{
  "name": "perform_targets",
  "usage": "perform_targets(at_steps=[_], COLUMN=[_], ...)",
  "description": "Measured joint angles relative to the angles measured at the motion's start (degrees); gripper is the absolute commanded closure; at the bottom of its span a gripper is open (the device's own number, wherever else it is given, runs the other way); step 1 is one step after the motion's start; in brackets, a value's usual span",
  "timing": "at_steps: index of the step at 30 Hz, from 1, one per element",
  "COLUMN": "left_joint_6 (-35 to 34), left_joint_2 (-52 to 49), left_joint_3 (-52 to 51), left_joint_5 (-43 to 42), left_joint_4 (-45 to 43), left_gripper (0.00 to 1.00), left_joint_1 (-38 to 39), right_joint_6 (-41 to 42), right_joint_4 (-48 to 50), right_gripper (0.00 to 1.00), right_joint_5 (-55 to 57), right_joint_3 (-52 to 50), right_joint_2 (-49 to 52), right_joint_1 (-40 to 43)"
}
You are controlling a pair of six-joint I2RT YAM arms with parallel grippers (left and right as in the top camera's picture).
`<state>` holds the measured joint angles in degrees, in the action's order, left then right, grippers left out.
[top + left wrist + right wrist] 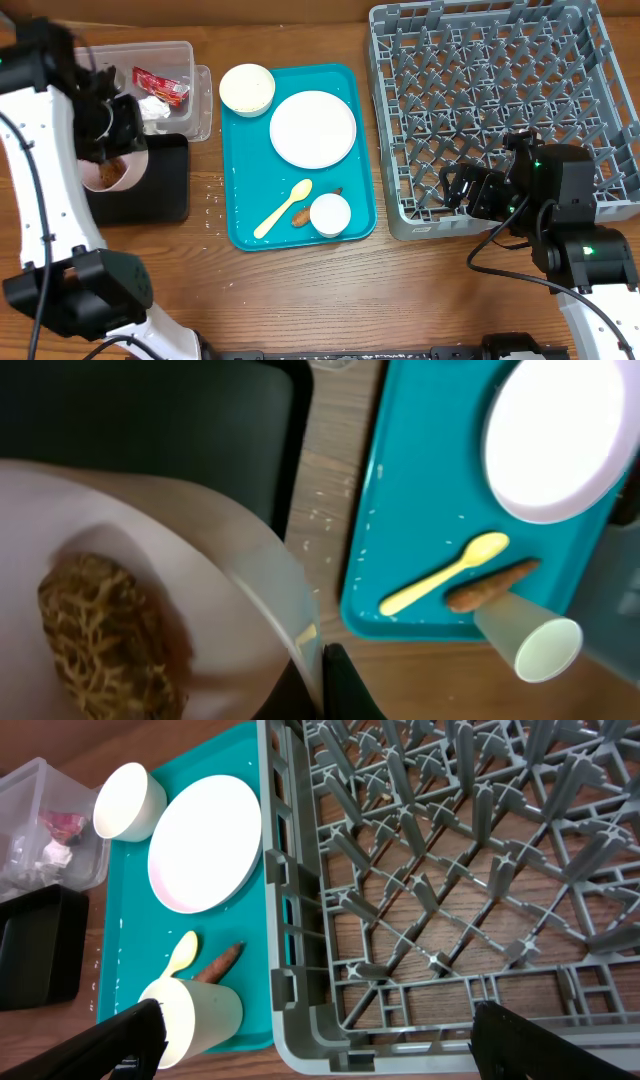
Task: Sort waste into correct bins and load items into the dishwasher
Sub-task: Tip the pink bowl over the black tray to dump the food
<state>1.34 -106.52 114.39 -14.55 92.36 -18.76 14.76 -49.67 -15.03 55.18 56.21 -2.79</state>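
My left gripper is shut on the rim of a small white bowl holding a brown food lump. It holds the bowl over the black tray. The pinch shows in the left wrist view. The clear tub holds a red wrapper and crumpled white paper. On the teal tray lie a second bowl, the plate, the yellow spoon, the carrot-like stick and the cup. My right gripper is open and empty over the front left corner of the grey dish rack.
White rice grains are scattered on the wooden table between the black tray and the teal tray, and on the teal tray. In the right wrist view the cup stands upright beside the rack's corner.
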Motion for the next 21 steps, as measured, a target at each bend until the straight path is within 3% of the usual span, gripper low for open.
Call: perform_targets(at_steps=[10, 21], left_joint_6=[16.33, 18.14], left_joint_2=[-0.98, -2.27], left_joint_3=[-23.96, -36.76], left_joint_5=[-35.23, -62.10], left_joint_4=[-19.06, -32.85], left_gripper=[0.96, 0.96], left_joint_1=[-15.65, -27.87], right_joint_6=[0.02, 0.02], right_joint_4=[-1.64, -1.92], right_gripper=[0.00, 0.00], right_joint_5=[-0.04, 0.00], right_joint_3=[0.00, 0.00], right_joint_2=[0.00, 0.00], right_joint_1=[0.02, 0.00])
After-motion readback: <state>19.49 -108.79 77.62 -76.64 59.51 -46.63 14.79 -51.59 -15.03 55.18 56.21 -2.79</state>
